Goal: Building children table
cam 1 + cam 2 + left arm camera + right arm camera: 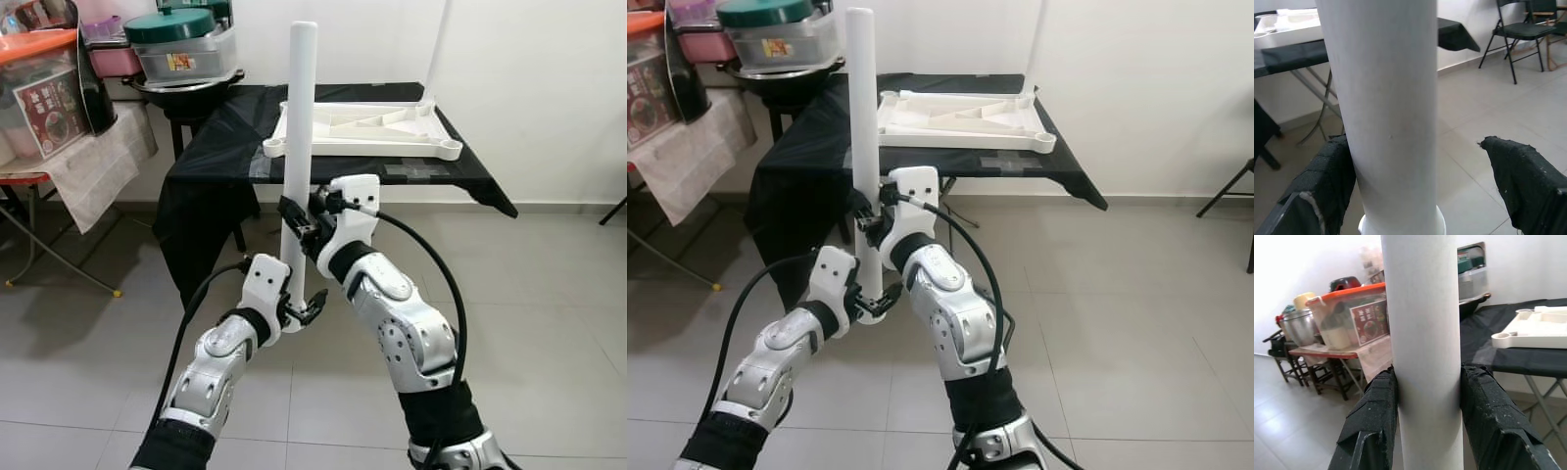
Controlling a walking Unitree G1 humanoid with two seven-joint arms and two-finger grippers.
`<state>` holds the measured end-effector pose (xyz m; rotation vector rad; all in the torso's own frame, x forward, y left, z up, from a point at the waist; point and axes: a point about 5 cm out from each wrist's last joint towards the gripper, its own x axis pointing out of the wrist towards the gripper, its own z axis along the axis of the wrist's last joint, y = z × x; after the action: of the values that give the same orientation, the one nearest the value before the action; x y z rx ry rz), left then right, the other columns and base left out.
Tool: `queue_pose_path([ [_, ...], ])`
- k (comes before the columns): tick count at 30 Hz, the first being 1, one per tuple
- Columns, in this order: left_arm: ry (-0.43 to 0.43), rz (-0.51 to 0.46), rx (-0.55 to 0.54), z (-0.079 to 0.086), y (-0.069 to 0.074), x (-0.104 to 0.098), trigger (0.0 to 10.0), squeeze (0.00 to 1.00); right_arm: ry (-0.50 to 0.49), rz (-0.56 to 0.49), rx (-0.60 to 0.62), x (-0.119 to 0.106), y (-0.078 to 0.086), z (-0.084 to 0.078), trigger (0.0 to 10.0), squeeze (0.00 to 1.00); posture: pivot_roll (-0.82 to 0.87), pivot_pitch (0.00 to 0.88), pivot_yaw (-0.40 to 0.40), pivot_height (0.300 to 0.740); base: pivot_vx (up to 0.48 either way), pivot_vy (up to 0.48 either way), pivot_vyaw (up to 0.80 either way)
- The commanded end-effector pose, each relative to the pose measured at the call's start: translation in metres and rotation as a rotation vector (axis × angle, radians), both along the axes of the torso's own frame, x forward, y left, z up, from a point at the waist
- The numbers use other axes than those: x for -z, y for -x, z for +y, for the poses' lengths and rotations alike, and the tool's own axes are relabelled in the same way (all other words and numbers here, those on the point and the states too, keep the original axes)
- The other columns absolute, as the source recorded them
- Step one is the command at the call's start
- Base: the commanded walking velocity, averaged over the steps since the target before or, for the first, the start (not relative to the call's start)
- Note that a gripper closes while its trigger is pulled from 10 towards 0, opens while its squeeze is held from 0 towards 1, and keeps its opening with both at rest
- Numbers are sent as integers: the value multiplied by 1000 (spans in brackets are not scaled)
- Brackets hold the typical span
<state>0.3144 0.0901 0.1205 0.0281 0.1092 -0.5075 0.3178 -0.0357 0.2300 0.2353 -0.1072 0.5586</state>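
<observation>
Two grippers share the upright white leg [301,127]: right gripper [302,223] pinches it, left gripper [300,305] spread loosely near its base, so keep it vertical toward the corner socket [450,149] of the upturned tabletop [362,130].

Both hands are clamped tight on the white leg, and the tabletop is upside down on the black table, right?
Not quite. The right hand is clamped on the white leg, but the left wrist view shows the left hand open around it. The tabletop does lie upside down on the black table.

Pale grey floor tiles [549,294] meet a white wall [549,88]; a black-draped surface [392,168] stands against it; folding chairs [1520,29] sit nearby.
</observation>
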Motion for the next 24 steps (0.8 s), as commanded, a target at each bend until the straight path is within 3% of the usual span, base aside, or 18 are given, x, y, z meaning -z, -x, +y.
queue_pose_path([
  [1,-10,-3,-15,2,-2,0,10000,0,-63,25,-49,1,8,15,0,0,-28,0,-11,740,0,0,0],
  [6,-13,-5,-27,1,-3,1,10000,0,-60,28,-67,2,10,17,0,0,-27,0,-12,740,0,0,0],
  [7,-6,-3,-34,-1,-3,2,3137,0,-55,31,-86,3,12,19,0,0,-30,0,-12,740,0,0,0],
  [9,-5,-2,-39,-1,-4,2,3137,0,-53,31,-93,4,12,19,0,0,-30,0,-12,740,0,0,0],
  [10,-2,-6,-50,-1,-5,3,0,0,-54,36,-103,4,13,20,0,0,-30,0,-11,740,0,0,0],
  [24,-16,-24,-75,5,-5,5,0,0,-22,11,-125,5,15,21,0,0,-29,0,-14,740,0,0,0],
])
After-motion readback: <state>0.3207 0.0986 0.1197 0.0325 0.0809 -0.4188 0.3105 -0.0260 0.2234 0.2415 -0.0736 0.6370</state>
